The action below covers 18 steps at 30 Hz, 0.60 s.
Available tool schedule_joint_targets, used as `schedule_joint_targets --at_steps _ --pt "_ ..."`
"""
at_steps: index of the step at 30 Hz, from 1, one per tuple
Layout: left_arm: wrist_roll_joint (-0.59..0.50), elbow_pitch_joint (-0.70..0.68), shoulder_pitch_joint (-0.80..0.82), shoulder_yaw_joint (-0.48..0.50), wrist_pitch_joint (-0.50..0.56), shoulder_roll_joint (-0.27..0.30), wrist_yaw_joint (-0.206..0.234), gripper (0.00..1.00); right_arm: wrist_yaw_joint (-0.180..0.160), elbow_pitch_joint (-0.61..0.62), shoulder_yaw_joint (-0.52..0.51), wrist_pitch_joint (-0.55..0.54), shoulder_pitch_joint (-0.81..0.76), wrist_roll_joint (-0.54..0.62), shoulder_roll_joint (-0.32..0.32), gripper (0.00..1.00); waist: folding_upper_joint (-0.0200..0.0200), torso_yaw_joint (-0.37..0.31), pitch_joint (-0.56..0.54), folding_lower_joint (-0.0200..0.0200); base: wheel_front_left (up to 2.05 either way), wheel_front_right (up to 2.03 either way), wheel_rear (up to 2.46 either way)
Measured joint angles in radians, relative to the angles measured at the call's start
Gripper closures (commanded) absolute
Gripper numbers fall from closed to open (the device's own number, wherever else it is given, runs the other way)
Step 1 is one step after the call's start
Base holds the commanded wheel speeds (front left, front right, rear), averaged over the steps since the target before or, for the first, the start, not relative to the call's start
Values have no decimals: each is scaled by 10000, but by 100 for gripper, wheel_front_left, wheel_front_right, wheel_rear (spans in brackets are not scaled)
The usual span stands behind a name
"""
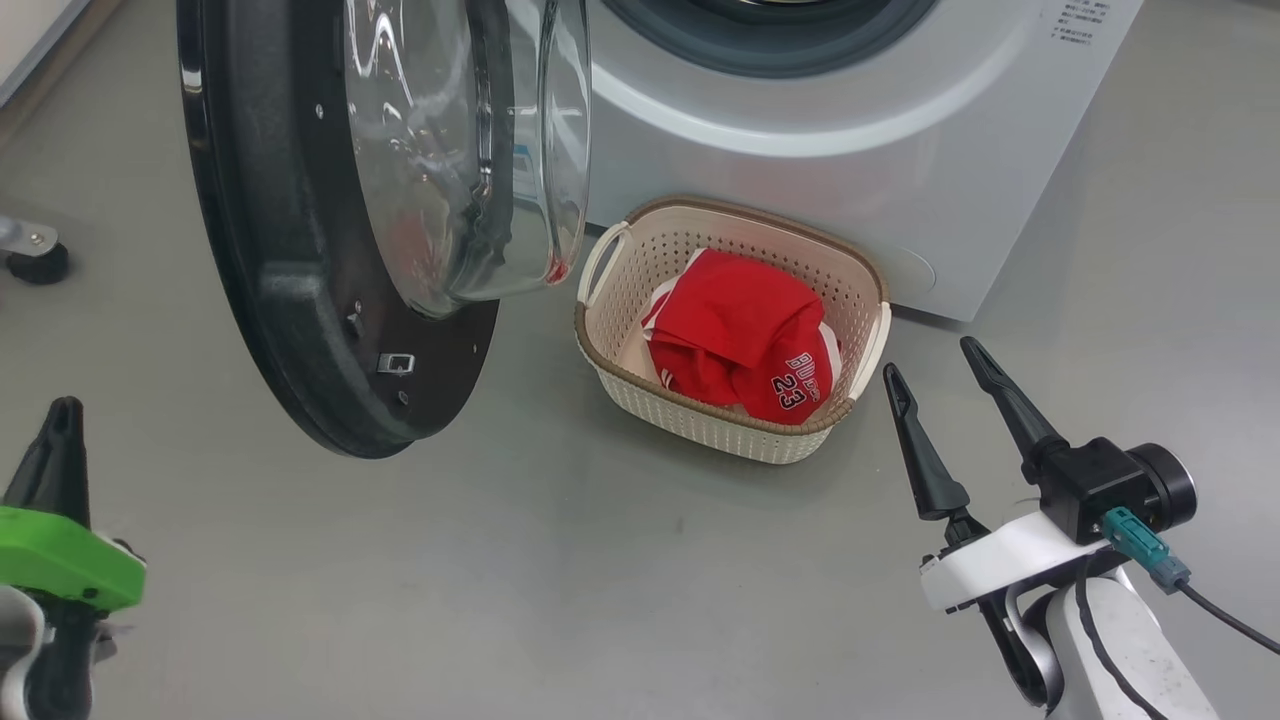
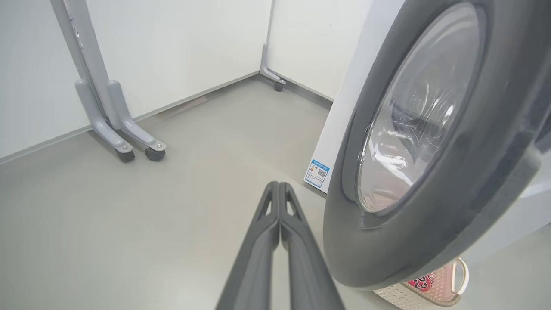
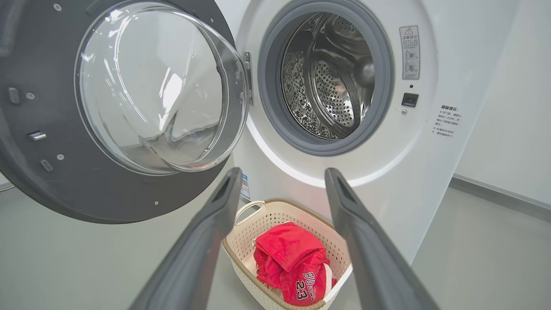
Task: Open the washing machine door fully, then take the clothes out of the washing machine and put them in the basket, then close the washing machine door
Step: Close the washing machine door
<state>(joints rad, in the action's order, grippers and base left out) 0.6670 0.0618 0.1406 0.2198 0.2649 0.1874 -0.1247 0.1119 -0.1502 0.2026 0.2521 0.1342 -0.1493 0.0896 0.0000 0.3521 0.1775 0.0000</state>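
Now, with the red jersey [image 1: 745,335] in the basket [image 1: 720,428], best push the washing machine door [image 2: 430,241] rim using the closed left pincer [image 2: 279,189]; the right pincer [image 1: 932,361] gapes, empty.

One washing machine [image 1: 850,190], one washing machine door [image 1: 290,300], one basket [image 1: 700,420], one heap of red clothes [image 1: 740,330] whose pieces cannot be counted, and two grippers: left gripper [image 1: 62,415], right gripper [image 1: 932,360].

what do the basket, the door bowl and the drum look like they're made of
basket: probably moulded plastic, matte cream, with regular rows of small holes and a brown woven-look rim.
door bowl: glossy and clear, with bright reflections; glass or hard plastic, can't tell which.
drum: shiny perforated metal, likely stainless steel.
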Motion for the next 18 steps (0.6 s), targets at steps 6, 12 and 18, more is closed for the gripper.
schedule_joint_targets --at_steps 6,12,18 --pt "-836 -245 -558 -965 -1498 359 -6 100 0 10 15 0 -3 0 -29 0 0 -61 31 0 0 0 0" --pt "-1379 -98 -988 -1530 -2775 564 -6 100 0 13 25 0 -3 0 -38 0 0 -145 73 0 0 0 0" --pt "-1653 376 -1157 -1714 -3747 568 -6 100 0 15 29 0 -3 0 -61 0 0 -214 81 0 0 0 0"
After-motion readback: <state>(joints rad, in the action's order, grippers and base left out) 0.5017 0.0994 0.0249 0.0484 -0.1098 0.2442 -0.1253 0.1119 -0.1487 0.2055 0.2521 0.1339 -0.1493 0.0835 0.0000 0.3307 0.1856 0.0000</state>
